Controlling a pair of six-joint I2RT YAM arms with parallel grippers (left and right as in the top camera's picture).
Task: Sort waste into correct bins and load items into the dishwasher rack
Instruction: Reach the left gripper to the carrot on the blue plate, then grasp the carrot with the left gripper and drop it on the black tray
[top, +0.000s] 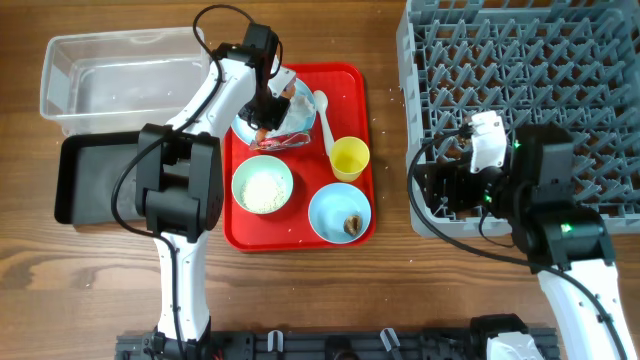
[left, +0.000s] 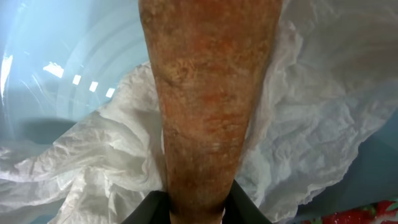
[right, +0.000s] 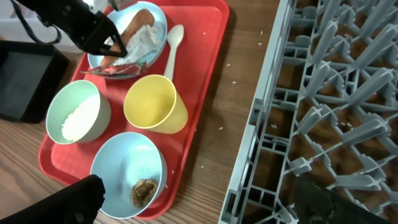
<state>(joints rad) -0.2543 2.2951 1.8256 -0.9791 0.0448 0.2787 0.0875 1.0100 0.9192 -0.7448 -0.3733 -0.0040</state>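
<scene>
My left gripper (top: 266, 112) is down on the pale blue plate (left: 62, 50) at the back of the red tray, shut on the orange carrot (left: 205, 93), which lies on the crumpled white napkin (left: 311, 124). The red-and-white wrapper (right: 118, 70) lies at the plate's front edge. A bowl of white rice (top: 263, 186), a bowl (top: 340, 213) with the brown lump (right: 143, 191), the yellow cup (top: 350, 158) and the white spoon (top: 322, 115) stand on the tray. My right gripper (right: 208, 199) is open and empty above the left part of the grey rack (top: 520, 60).
The red tray (top: 350, 80) sits mid-table. The clear tub (top: 110, 75) is at the back left, with the black tray (top: 95, 175) in front of it. A few rice grains lie on the wood near the rack.
</scene>
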